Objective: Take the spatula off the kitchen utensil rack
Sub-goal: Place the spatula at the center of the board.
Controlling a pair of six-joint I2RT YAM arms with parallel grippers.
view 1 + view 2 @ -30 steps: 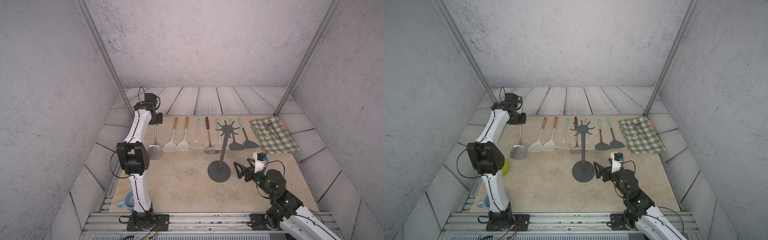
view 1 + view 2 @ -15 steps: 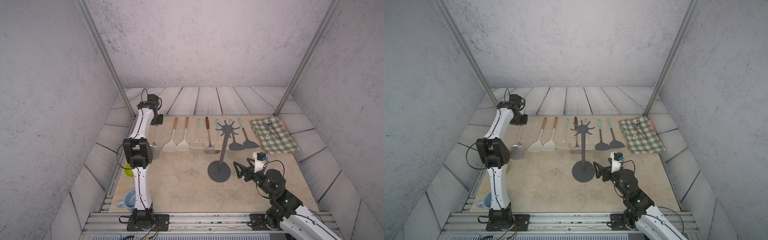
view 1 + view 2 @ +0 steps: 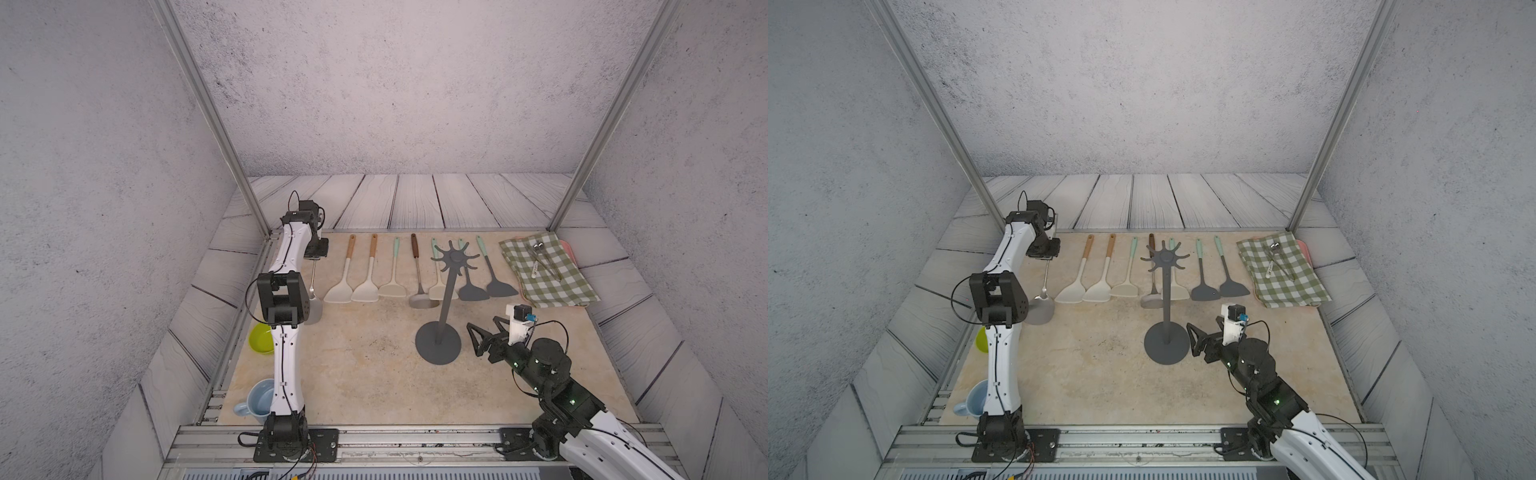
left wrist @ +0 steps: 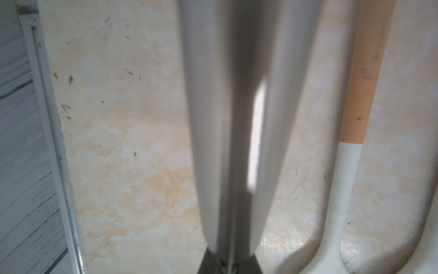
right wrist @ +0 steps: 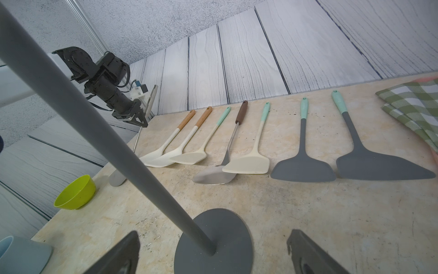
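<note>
The left gripper point(image 3: 314, 258) is clamping its jaws on the handle of the steel spatula point(image 3: 316, 311) at the left edge of the tabletop point(image 3: 365, 374), blade end down, well apart from the kitchen utensil rack point(image 3: 445, 299). Seven other spatulas point(image 3: 392, 286) are lying in a row to its right. The rack is standing upright in front of that row. The right gripper point(image 3: 482, 330) is holding its jaws wide apart just beside the rack base. A checked cloth point(image 3: 548, 274) is lying far right.
</note>
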